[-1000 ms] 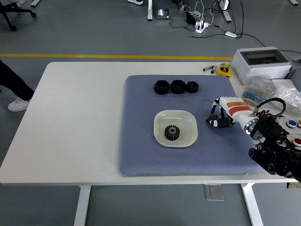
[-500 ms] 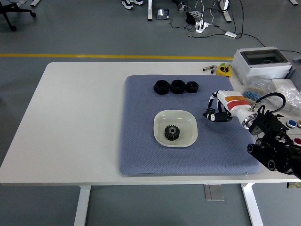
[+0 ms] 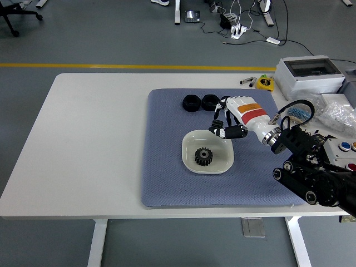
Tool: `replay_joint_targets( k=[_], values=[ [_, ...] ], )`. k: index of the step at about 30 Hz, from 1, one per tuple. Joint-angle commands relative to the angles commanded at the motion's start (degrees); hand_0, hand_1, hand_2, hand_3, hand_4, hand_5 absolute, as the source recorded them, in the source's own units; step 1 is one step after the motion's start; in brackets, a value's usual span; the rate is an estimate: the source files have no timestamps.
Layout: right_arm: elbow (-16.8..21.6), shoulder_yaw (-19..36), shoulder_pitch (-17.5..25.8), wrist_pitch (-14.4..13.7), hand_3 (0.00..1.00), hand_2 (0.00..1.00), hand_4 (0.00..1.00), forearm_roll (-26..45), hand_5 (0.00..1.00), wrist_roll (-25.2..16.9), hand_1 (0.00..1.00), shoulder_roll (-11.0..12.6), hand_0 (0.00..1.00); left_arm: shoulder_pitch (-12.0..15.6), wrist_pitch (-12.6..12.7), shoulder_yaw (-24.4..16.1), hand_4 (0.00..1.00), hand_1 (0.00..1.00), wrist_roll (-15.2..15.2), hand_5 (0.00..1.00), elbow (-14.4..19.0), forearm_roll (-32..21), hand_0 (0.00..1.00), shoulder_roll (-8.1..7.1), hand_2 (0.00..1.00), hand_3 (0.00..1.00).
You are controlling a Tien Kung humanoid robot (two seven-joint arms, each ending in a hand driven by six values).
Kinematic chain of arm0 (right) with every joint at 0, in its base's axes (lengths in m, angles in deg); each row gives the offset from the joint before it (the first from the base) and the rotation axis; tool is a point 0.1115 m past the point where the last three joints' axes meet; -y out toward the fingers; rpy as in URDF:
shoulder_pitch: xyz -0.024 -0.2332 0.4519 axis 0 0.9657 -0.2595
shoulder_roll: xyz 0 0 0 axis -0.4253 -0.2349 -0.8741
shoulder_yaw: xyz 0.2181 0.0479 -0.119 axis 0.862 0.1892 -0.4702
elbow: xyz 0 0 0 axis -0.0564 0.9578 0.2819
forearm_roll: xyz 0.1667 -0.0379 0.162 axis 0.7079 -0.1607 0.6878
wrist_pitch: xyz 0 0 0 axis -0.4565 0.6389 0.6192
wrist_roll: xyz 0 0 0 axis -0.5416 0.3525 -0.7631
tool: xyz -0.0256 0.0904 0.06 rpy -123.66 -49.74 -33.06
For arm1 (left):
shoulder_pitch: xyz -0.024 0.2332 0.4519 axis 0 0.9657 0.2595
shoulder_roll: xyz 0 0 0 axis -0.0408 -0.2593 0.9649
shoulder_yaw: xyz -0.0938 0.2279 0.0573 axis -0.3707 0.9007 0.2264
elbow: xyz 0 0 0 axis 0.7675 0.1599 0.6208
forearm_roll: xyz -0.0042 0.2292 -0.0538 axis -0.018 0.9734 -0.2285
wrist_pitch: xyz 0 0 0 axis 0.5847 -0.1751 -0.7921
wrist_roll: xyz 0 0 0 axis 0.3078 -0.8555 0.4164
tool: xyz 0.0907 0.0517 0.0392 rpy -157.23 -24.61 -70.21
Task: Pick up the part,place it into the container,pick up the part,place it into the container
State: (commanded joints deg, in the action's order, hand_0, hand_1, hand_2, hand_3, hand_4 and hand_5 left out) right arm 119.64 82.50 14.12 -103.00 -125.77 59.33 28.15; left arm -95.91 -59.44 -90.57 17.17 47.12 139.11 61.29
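Black, small and round, with hollow centres: two parts [image 3: 200, 102] lying side by side at the upper middle of the frame, on the far strip of a blue mat [image 3: 167, 167]. Possibly a third beside them, hidden behind the hand. Matte and chunky, like short rings or caps; too small to say more. Just below, in the middle of the mat, a shallow white dish [image 3: 222, 146] with rounded corners, already holding a dark gear [image 3: 203, 157] with teeth all round and a bored hub, lying flat slightly left of the dish's centre.

Judged from this: first placing done, second pick in hand. Right hand [image 3: 228, 119], white with an orange and red band at the wrist, hovering between the dish's far rim and the black parts, touching neither as far as can be seen. Fingers [image 3: 221, 132] curled downward and partly closed, with a small dark gear held between them, mostly hidden. Left arm absent from the frame.

Next called for, by estimate: a short move down-frame over the dish, then fingers opened to set the small gear down beside the other. All on a white tabletop [image 3: 83, 139].
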Motion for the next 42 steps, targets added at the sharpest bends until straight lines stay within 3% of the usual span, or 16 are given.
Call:
replay_joint_targets(
  k=[5,6,11,12,14,17,18,26,32,38,41,42],
  values=[
    [2.45,-2.32,0.35,2.01,0.41,0.217,0.814,-0.92,0.305,0.92,0.105,-0.77,0.002,-0.08,0.02,-0.03,0.685,0.714,0.01,0.665,-0.02,0.03,0.707,-0.03,0.75,0.654],
    [2.58,-2.52,0.37,2.4,0.448,0.227,0.825,-1.16,0.277,1.03,0.109,-0.83,0.002,-0.09,0.02,-0.02,0.684,0.716,0.01,0.664,-0.02,0.02,0.707,-0.03,0.75,0.654],
    [2.99,-3.17,0.44,6.71,0.448,0.227,0.825,-3.21,0.277,0.32,0.109,-1.01,0.002,-0.1,0.06,-0.11,0.684,0.716,0.02,0.664,-0.03,0.05,0.707,-0.04,0.75,0.654],
    [2.77,-3.05,0.46,7.47,0.486,0.3,0.851,-3.65,0.46,-0.05,0.149,-1.08,0.002,-0.1,0.04,-0.11,0.685,0.715,0.04,0.664,-0.03,0.11,0.707,-0.06,0.749,0.654],
    [2.44,-2.73,0.45,8.56,0.486,0.3,0.851,-4.33,0.46,-0.46,0.149,-1.13,0.002,-0.09,0.02,-0.16,0.685,0.715,0.08,0.664,-0.02,0.18,0.707,-0.07,0.749,0.654],
    [2.25,-2.04,0.42,8.54,0.486,0.3,0.851,-5.24,0.46,-0.79,0.149,-1.04,0.002,0.0,-0.01,-0.2,0.685,0.715,0.12,0.664,0.0,0.29,0.707,-0.11,0.749,0.654],
    [2.16,-1.84,0.4,8.52,0.521,0.4,0.992,-5.42,0.503,-0.85,0.185,-1.04,0.002,0.03,-0.02,-0.22,0.685,0.715,0.13,0.665,0.0,0.32,0.707,-0.12,0.749,0.654],
    [1.21,-0.58,0.42,7.85,0.54,0.43,0.998,-5.45,0.524,-1.54,0.191,-0.75,0.002,0.13,-0.04,-0.11,0.685,0.715,0.11,0.663,0.01,0.27,0.707,-0.14,0.749,0.656],
    [1.82,1.1,0.74,5.77,0.538,0.436,0.998,-4.28,0.528,-1.64,0.192,-0.1,0.002,0.06,0.04,-0.08,0.685,0.715,0.08,0.664,-0.01,0.22,0.706,-0.07,0.75,0.657],
    [2.42,6.43,1.73,2.52,0.527,0.442,0.966,-1.06,0.511,-1.57,0.217,1.53,0.017,0.13,0.11,0.06,0.684,0.715,0.04,0.663,-0.02,-0.02,0.707,-0.1,0.751,0.656],
    [2.04,9.17,2.36,2.81,0.527,0.442,0.966,2.27,0.511,-1.2,0.217,2.57,0.017,0.28,0.15,-0.01,0.684,0.715,0.05,0.663,-0.05,-0.03,0.707,-0.1,0.751,0.656],
    [1.91,10.13,2.55,3.93,0.535,0.507,0.961,3.63,0.518,-0.54,0.374,3.03,0.163,0.34,0.14,-0.07,0.684,0.715,0.07,0.663,-0.06,0.04,0.706,-0.1,0.751,0.658]
  ],
)
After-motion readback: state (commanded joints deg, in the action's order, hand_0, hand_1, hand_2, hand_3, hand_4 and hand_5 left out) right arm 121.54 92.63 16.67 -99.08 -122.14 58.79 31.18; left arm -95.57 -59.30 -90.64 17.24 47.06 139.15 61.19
